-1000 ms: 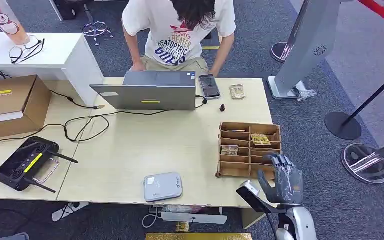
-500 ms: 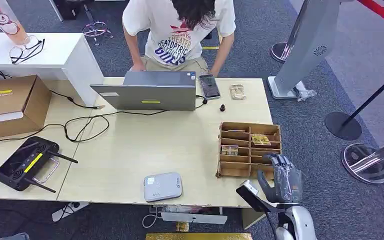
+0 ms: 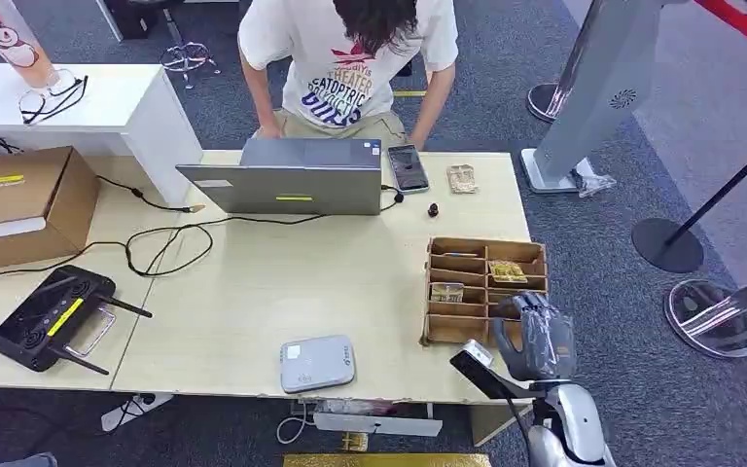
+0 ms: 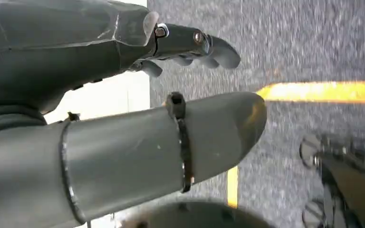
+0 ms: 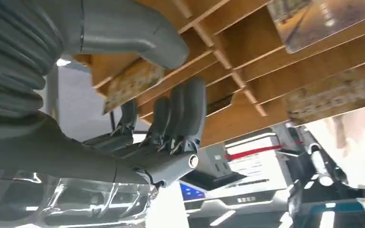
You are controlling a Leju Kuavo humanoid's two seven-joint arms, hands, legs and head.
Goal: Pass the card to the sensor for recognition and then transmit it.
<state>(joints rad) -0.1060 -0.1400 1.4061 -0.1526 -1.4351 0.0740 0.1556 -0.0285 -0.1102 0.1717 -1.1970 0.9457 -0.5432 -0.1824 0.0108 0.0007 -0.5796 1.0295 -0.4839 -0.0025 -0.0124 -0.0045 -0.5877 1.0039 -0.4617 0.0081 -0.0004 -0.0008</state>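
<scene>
the cards (image 3: pixel 507 271) lie in the compartments of the wooden organizer (image 3: pixel 486 289) at the bench's (image 3: pixel 253 292) right end, just beyond the right hand (image 3: pixel 535 336). its fingers (image 5: pixel 180 116) hang over the nearest slots, curled loosely, holding nothing i can see. the sensor (image 3: pixel 318 363) sits leftward near the front edge. the left hand (image 4: pixel 138 95) is empty, over the floor.
</scene>
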